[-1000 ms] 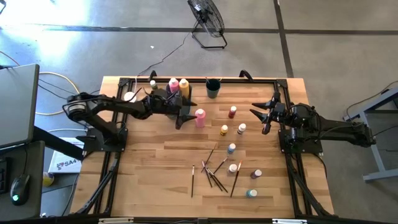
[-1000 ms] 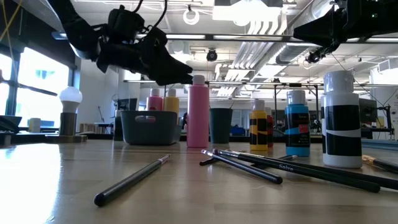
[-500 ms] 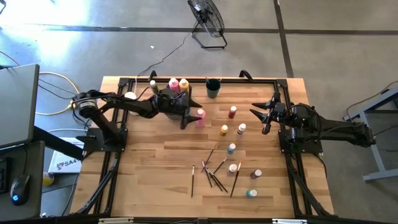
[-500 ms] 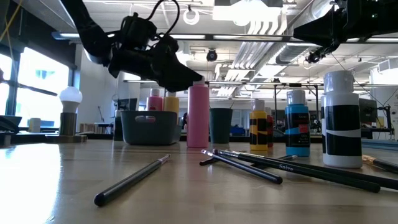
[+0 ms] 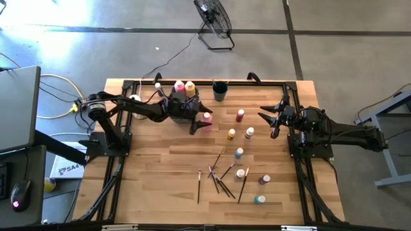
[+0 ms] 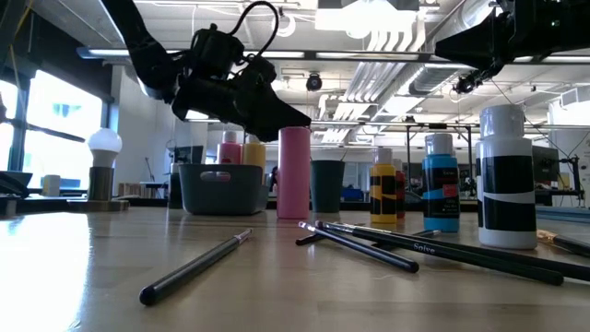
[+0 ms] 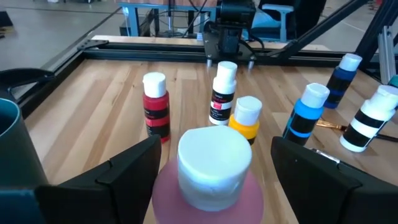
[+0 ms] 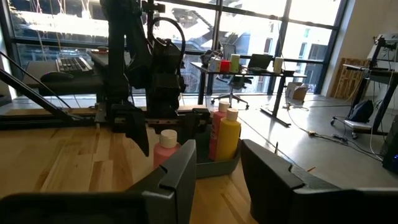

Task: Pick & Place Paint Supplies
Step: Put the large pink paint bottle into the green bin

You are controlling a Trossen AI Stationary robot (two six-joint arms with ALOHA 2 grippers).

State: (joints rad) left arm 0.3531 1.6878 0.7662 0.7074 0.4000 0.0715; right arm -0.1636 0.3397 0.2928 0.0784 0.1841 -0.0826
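The table (image 5: 160, 160) fills the centre of the high view, with both arms reaching in from its sides. Over the last second the left end effector (image 5: 200, 120) has travelled rightward from the grey bin (image 6: 218, 187) at upper centre and now straddles the white cap of the tall pink squeeze bottle (image 6: 294, 172); its fingers stand spread on either side of the cap, not yet touching. This places the task at the approach stage of a grasp: closing on the bottle is judged to be the next action. The right end effector (image 5: 276, 119) remains parked at the right of the frame, half spread and holding nothing. Small paint bottles (image 5: 240, 115) stand at centre right, and paintbrushes (image 5: 221, 179) lie scattered at lower centre. One brush handle in the low view bears pale lettering, too small to read reliably; bottle labels are illegible.
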